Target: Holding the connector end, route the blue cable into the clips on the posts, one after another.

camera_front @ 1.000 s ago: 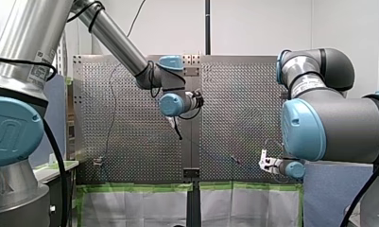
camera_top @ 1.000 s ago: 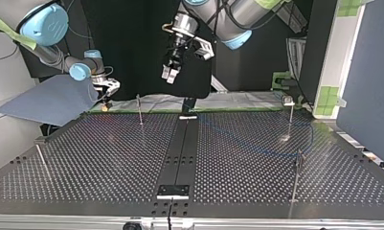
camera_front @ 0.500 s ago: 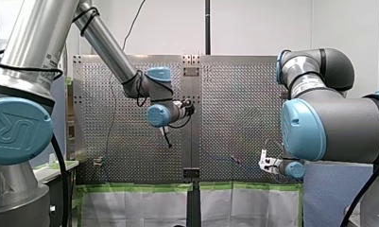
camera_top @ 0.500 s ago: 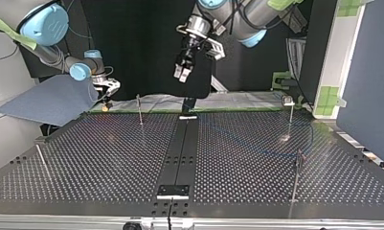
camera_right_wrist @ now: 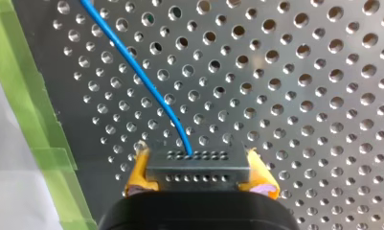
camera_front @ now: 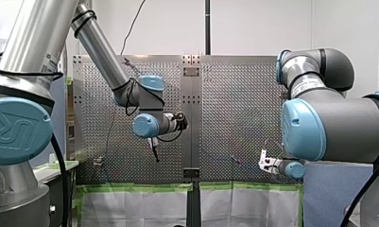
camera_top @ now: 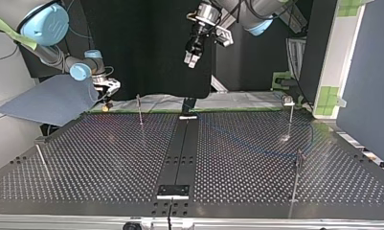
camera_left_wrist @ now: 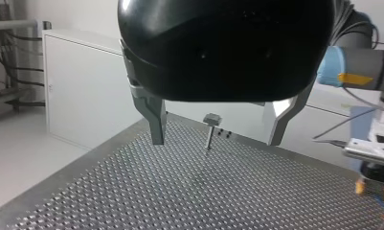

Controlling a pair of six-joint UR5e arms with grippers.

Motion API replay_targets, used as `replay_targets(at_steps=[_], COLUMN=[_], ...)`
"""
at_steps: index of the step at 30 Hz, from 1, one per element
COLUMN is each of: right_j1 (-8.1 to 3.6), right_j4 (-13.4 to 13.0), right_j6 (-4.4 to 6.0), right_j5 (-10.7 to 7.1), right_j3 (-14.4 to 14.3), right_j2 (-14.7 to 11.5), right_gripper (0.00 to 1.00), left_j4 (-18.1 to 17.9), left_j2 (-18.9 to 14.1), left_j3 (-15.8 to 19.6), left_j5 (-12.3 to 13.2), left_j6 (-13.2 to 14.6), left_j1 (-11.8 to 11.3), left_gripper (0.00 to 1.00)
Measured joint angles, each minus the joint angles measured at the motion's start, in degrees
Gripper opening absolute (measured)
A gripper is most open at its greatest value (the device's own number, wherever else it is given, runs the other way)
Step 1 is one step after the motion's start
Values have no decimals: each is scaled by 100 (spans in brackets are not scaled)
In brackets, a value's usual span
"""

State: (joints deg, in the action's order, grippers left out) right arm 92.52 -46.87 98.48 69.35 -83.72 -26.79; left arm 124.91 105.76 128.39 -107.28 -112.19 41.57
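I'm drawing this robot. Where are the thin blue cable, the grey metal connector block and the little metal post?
Thin blue cable (camera_right_wrist: 134, 66), right wrist view, midway along its length.
Grey metal connector block (camera_right_wrist: 197, 167), right wrist view, its front face.
Little metal post (camera_left_wrist: 208, 138), left wrist view, its stem.

Bright, even room light fills the front view, and the perforated table (camera_front: 234, 94) shimmers with faint rainbow glints. In the top view the backdrop (camera_top: 132, 48) is black and the table shows a pale glare patch (camera_top: 285, 138) beside a post (camera_top: 290, 120). In the right wrist view hole rims (camera_right_wrist: 336, 75) catch small highlights.
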Motion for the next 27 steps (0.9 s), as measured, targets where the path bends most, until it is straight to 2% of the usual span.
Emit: replay_targets(at_steps=[18,27], right_j1=[-38,-131], right_j4=[-10,45], right_j6=[-54,-73], right_j5=[9,86], right_j3=[4,3], right_j2=[-4,-5], right_gripper=[0,0], left_j4=[-696,-739], left_j2=[0,0], left_j3=[887,995], left_j5=[-224,-220], left_j6=[97,233], left_j1=[-31,-33], left_gripper=[100,100])
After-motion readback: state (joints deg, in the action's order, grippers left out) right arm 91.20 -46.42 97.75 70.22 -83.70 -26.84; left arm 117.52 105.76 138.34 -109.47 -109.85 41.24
